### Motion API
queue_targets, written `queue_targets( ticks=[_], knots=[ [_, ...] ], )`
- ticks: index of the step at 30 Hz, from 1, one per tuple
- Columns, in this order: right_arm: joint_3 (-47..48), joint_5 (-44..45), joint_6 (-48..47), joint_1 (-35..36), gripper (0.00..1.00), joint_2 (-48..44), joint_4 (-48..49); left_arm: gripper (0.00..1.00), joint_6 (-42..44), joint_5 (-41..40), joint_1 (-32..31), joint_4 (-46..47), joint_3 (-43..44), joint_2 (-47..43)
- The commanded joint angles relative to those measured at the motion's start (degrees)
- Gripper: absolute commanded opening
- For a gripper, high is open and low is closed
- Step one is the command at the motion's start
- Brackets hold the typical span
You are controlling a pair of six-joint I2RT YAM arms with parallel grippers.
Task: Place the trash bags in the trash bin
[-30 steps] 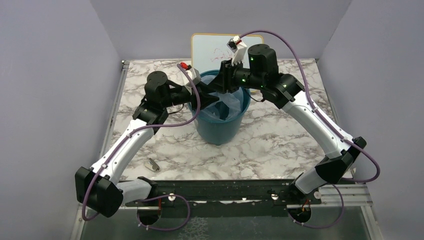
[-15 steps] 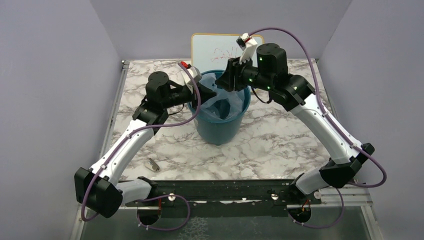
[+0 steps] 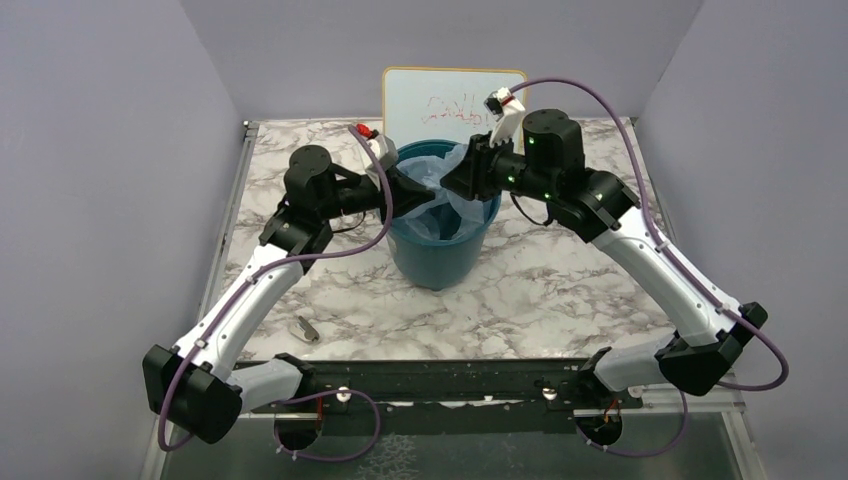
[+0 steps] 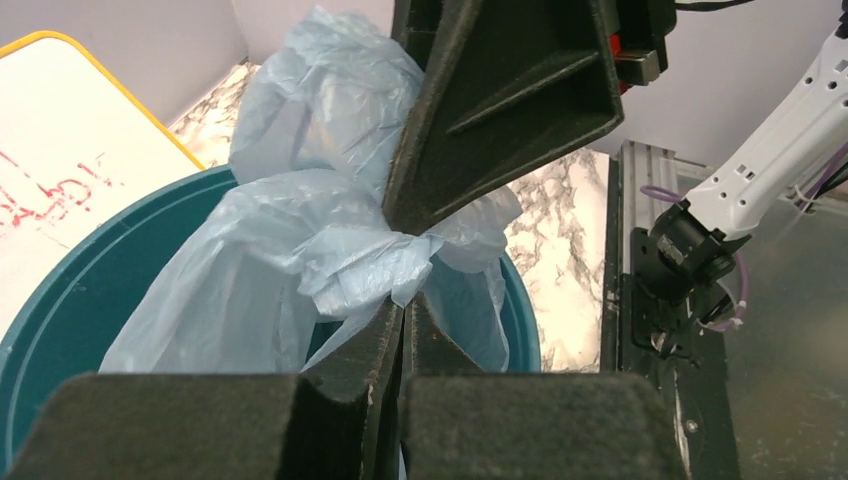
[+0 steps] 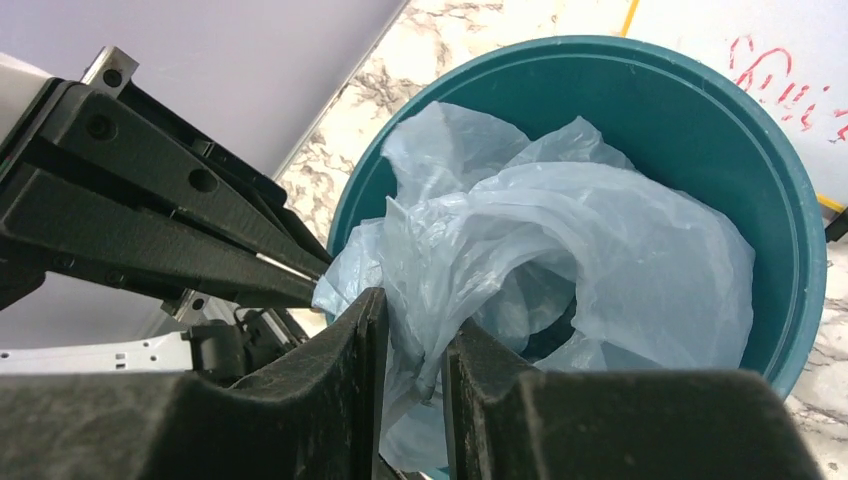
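While both grippers meet over the bin (image 3: 440, 255), the bag (image 5: 560, 250) hangs bunched between them, most of it inside the bin, part lifted above the rim. The left gripper (image 4: 405, 305) is clamped tight on a twisted fold of the bag. The right gripper (image 5: 415, 350) pinches another fold between its narrowly parted fingers (image 5: 350, 350).

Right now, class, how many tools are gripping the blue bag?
2. The left tool pinches the bag above the bin; the right tool grips a fold over the middle of the bin.
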Motion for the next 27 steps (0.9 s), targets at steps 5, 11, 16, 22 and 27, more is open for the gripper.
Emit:
queue_targets(
  ticks=[5,11,16,22,27],
  knots=[
    [-3.1,0.3,4.0,0.0,0.38,-4.7,5.0,0.00,-2.6,1.0,-0.2,1.2,-1.0,-3.8],
    [-3.9,-3.8,9.8,0.0,0.43,-3.3,9.1,0.00,-2.1,5.5,-0.2,-1.7,-1.2,-3.3],
    [-5.4,-8.2,15.2,0.0,0.45,-2.2,13.8,0.00,-2.0,6.6,-0.2,-2.1,-1.9,-3.6],
    [-6.8,-10.4,16.0,0.0,0.34,-2.3,16.2,0.04,-1.8,7.2,-0.2,-3.0,-1.7,-3.7],
    [-5.5,-12.8,14.7,0.0,0.05,-0.6,14.7,0.10,-2.2,6.7,-0.2,-3.6,-1.1,-3.4]
  ],
)
